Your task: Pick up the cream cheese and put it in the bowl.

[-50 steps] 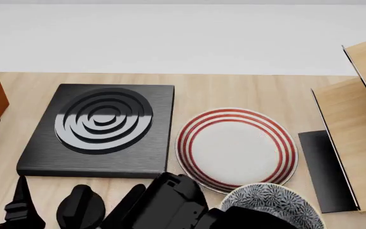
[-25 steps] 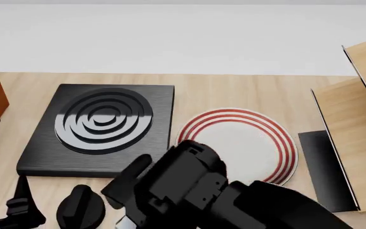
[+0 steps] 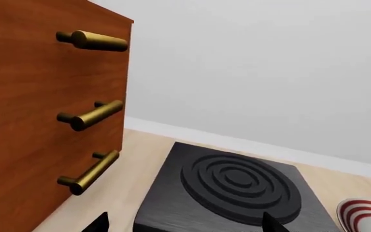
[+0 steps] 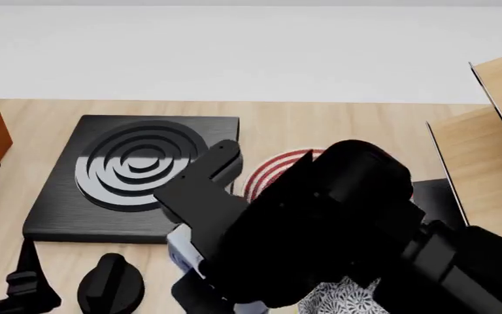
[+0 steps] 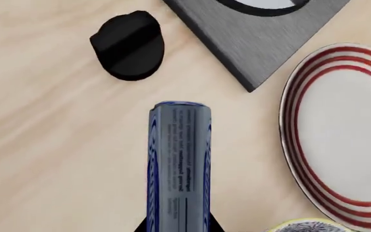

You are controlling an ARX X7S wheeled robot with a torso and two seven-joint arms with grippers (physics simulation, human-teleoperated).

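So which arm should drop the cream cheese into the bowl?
The right. Its pincer already holds the cream cheese above the table, with the bowl close beside it. The left pincer holds nothing.

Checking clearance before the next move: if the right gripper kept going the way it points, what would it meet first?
Probably bare wooden tabletop; the held cream cheese leads, between plate and knob.

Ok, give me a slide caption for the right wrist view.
Cream cheese held above the table, beside the plate.
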